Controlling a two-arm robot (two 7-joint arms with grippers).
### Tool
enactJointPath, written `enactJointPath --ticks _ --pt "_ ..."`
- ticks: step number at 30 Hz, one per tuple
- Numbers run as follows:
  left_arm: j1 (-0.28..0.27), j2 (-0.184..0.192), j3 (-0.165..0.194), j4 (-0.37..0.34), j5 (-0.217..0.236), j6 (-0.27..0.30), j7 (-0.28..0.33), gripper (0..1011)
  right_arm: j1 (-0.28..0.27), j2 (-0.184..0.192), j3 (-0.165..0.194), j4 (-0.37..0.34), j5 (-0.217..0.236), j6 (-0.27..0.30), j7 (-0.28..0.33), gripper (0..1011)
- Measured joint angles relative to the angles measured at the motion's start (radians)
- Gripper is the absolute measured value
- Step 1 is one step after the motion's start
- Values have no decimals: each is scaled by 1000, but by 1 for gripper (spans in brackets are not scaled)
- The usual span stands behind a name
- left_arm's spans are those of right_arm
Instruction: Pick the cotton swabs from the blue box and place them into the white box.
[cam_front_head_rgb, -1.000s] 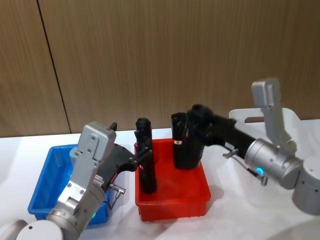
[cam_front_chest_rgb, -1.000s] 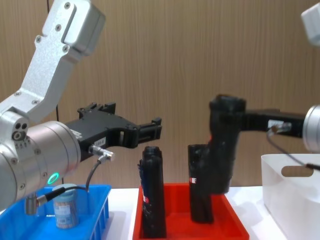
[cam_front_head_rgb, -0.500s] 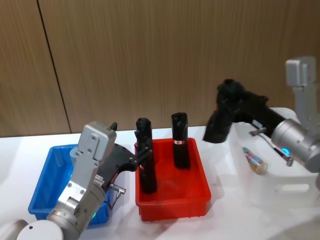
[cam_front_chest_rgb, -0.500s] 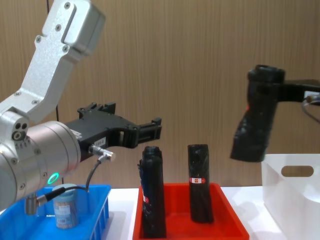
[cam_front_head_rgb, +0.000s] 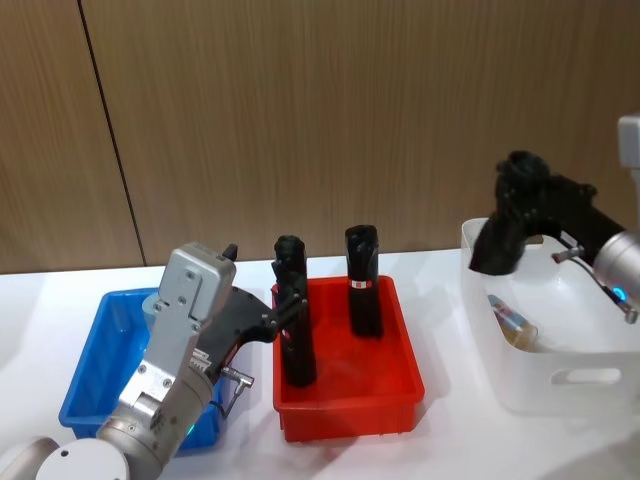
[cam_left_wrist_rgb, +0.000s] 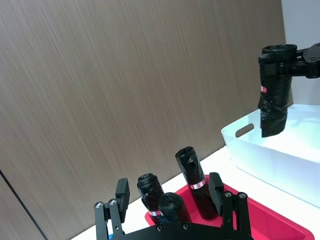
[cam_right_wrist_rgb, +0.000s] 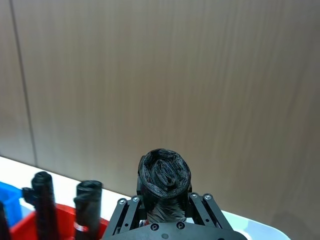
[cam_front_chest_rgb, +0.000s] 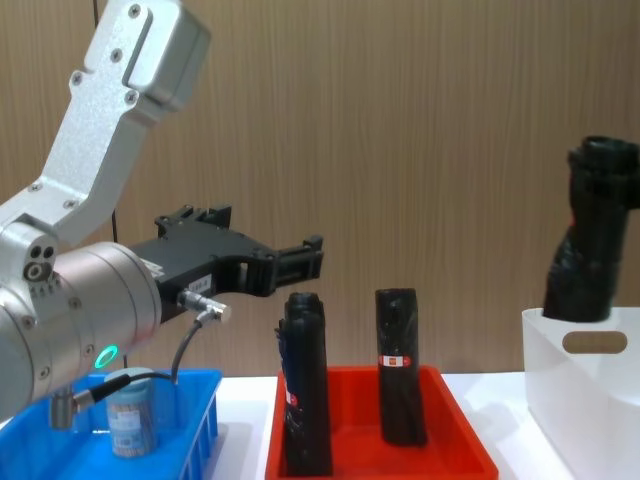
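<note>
right gripper (cam_right_wrist_rgb: 163, 210): I'm holding a black tube (cam_front_head_rgb: 503, 228) clamped between the fingers, tilted, its lower end hanging over the far-left corner of the white box (cam_front_head_rgb: 560, 385); in the chest view the tube (cam_front_chest_rgb: 590, 250) is dipping just in front of the box's far rim.
left gripper (cam_left_wrist_rgb: 172, 212): I'm hovering it with the fingers (cam_left_wrist_rgb: 121, 192) spread wide, nothing between them; in the head view it (cam_front_head_rgb: 285, 310) is sitting above the seam between the blue box (cam_front_head_rgb: 95, 360) and the red tray (cam_front_head_rgb: 345, 395).
white box: sitting under my right gripper, oval handle cut-out (cam_front_chest_rgb: 592, 343) facing the chest camera.
cotton swabs, in white box: I'm seeing one tub (cam_front_head_rgb: 512, 322) lying on its side on the floor of the box, below and just behind the held tube.
cotton swabs, in blue box: one tub (cam_front_chest_rgb: 130, 412) is standing upright, below and behind my left gripper, partly hidden by the arm.
blue box: sitting under my left arm, just beside the red tray.
red tray: sitting between my two grippers, holding black tubes upright; one (cam_front_head_rgb: 362, 282) toward the right-gripper side with a red and white band, another (cam_front_head_rgb: 292, 310) right under my left fingertips.
count of tubes at the left fingertips: cannot tell from the head view; the left wrist view is showing two tops (cam_left_wrist_rgb: 160, 195) close together there.
</note>
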Motion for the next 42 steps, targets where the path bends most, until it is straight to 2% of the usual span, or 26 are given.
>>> enactJointPath --ticks 6,16,17,20,21,23,25,35,38,42 --pt "0 0 0 0 0 0 0 1004 9 11 12 39 -18 -9 -7 375" --pt "0 0 0 0 0 0 0 1004 23 19 25 115 -18 -12 -7 379" --pt "0 0 0 0 0 0 0 1004 25 19 26 127 -15 -12 -7 426" --pt "0 0 0 0 0 0 0 1004 28 19 27 144 -12 -14 -6 484" --pt "0 0 0 0 0 0 0 1004 30 20 28 153 -11 -15 -5 542" --pt "0 0 0 0 0 0 0 1004 31 20 29 161 -9 -17 -4 577" --pt "0 0 0 0 0 0 0 1004 33 20 29 172 -5 -19 -3 660" --pt "0 0 0 0 0 0 0 1004 34 21 32 192 4 -22 -2 964" --pt "0 0 0 0 0 0 0 1004 33 21 32 194 5 -22 -1 1002" --pt "0 0 0 0 0 0 0 1004 33 21 33 196 7 -22 -1 1002"
